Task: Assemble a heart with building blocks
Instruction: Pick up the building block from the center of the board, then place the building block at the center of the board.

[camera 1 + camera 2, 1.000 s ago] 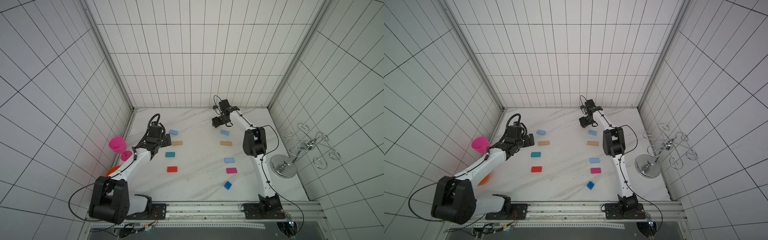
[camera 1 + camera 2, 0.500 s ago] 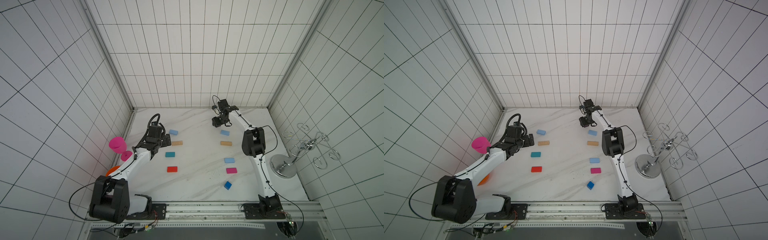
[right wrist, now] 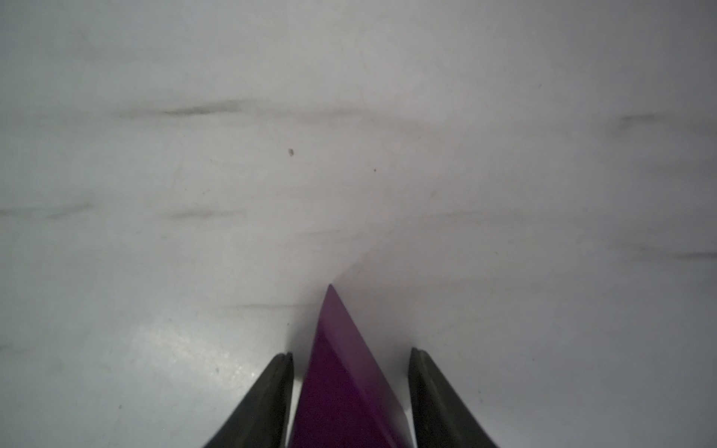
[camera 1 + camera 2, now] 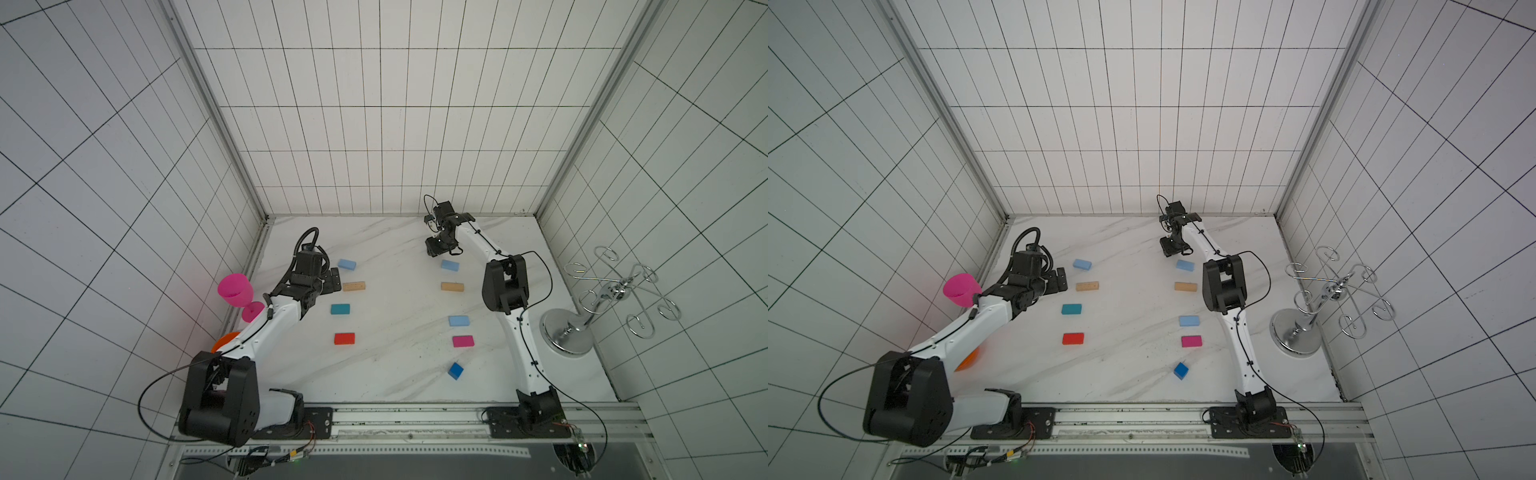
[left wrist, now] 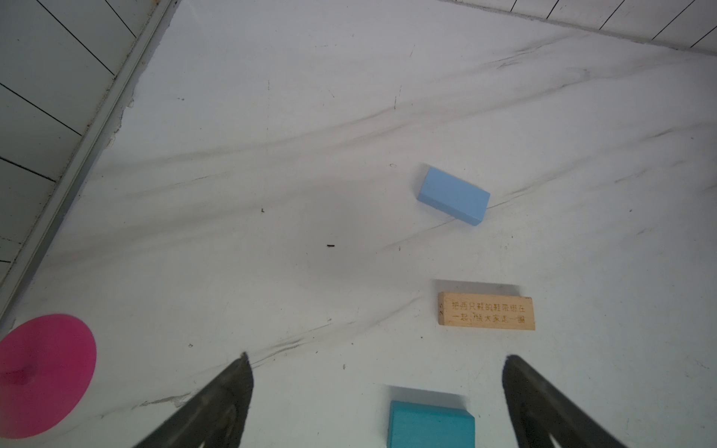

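Three tiled walls (image 4: 395,124) enclose a veined marble tabletop (image 4: 395,299) bearing building blocks (image 4: 340,309).

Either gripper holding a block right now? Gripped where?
Nothing is held. The right gripper straddles the purple triangle with gaps showing on both sides; the left gripper is open and empty.

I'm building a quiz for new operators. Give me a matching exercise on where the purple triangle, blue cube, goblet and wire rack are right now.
Things:
1. purple triangle
2. blue cube
3. goblet
4. rack

Places:
a. beside the left arm, at the table edge
b. nearest the rail
c. between the right jaws
d. beside the right arm, at the table edge

Pairs: 1-c, 2-b, 3-a, 4-d.
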You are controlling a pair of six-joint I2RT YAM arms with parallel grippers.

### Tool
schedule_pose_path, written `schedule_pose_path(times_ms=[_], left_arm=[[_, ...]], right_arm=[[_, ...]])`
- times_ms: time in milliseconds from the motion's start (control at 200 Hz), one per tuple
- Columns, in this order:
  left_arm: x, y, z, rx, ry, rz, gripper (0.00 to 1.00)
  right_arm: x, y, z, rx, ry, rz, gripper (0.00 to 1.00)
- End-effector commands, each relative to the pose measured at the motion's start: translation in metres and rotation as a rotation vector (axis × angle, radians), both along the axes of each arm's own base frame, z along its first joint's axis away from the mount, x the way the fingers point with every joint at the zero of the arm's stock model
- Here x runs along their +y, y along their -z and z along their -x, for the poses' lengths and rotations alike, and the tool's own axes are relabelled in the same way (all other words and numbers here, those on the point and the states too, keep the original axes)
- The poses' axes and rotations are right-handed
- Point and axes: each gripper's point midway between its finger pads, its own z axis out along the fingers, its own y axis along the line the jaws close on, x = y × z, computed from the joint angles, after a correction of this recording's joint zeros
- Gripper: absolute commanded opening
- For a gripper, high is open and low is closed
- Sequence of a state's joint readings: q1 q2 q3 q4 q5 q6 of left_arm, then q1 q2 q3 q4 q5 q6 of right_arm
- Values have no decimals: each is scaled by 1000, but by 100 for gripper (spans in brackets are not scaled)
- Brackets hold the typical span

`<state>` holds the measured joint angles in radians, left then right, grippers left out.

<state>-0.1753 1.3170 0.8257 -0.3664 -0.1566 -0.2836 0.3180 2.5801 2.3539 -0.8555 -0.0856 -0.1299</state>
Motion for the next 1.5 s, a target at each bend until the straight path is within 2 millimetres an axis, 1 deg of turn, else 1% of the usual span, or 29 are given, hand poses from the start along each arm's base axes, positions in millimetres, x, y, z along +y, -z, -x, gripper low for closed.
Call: schedule_pose_path(times_ms=[0,35,165,230,310,385,455,545,630,810,959,1139,1354,1439,1494], left_arm=[[3,-2,0,-14,-7,-8,99],[3,-1,1,-13,-6,-8,99],[3,0,1,-10,-5,-6,99],[3,1,2,-9,-4,-7,99],[2,0,1,-9,-2,-4,99],[2,1,2,-7,-2,0,99],[1,3,3,-2,2,5,99],[0,6,5,2,3,8,99],[-1,9,5,8,6,15,99],[-1,11,5,11,7,13,99],[-1,13,7,17,9,8,99],[2,16,10,22,4,-4,99],[2,19,9,23,2,-4,99],[2,20,8,25,1,-5,99],[2,21,8,26,2,-5,99]], right_arm=[[3,14,11,54,-1,26,41],[3,14,11,56,-3,26,38],[11,9,17,58,-54,21,23],[19,-2,20,50,-91,-1,15],[30,-21,23,22,-153,-18,12],[48,-39,31,-3,-294,-67,6],[60,-52,40,-18,-427,-104,3],[66,-60,47,-36,-515,-94,0],[69,-56,55,-22,-556,-71,0],[83,-34,68,16,-597,-23,0],[98,-24,69,10,-603,-22,1],[113,-17,76,21,-629,-60,0],[116,-9,77,30,-631,-65,0],[115,-2,79,46,-634,-64,0],[112,7,80,60,-639,-59,0]])
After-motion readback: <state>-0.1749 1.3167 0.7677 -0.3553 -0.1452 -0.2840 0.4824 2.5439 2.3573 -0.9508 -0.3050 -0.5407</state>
